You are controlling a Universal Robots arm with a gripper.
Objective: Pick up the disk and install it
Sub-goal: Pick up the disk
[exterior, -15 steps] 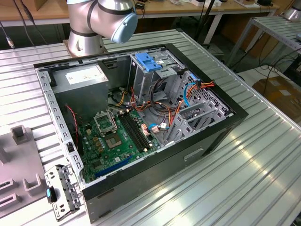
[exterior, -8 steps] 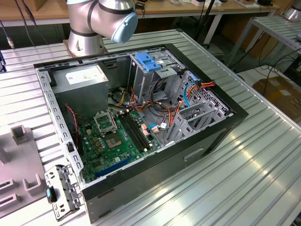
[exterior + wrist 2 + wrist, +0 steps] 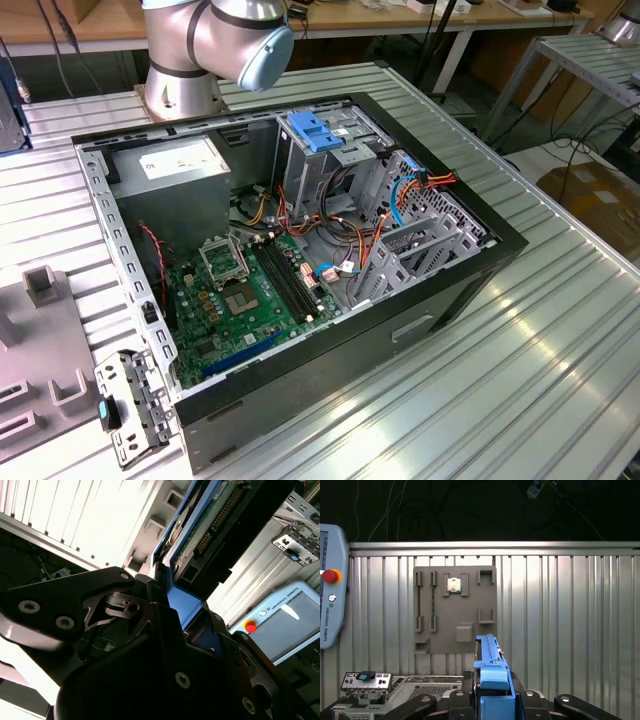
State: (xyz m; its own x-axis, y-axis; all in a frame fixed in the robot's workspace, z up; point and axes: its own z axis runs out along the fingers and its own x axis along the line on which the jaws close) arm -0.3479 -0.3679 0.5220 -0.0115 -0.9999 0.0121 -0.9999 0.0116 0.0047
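- Hand (image 3: 492, 696): black fingers clamped on the disk (image 3: 489, 652), one on each side of it.
- Disk: held on edge in the hand over the ribbed metal bench (image 3: 570, 620), with its blue side rail (image 3: 493, 677) towards the first wrist camera; in the second wrist view the disk (image 3: 210, 520) shows a green circuit board and a row of connector pins.
- Grey fixture plate (image 3: 455, 610): flat on the bench, beyond the disk in the first wrist view.
- Teach pendant (image 3: 329, 580): red button, near the plate.
- Computer case (image 3: 480, 262): open on the bench, holding a motherboard (image 3: 240, 290), grey power-supply box (image 3: 180, 170) and light-blue bracket (image 3: 315, 130).
- Arm base (image 3: 180, 90): on the bench, just beside the case.
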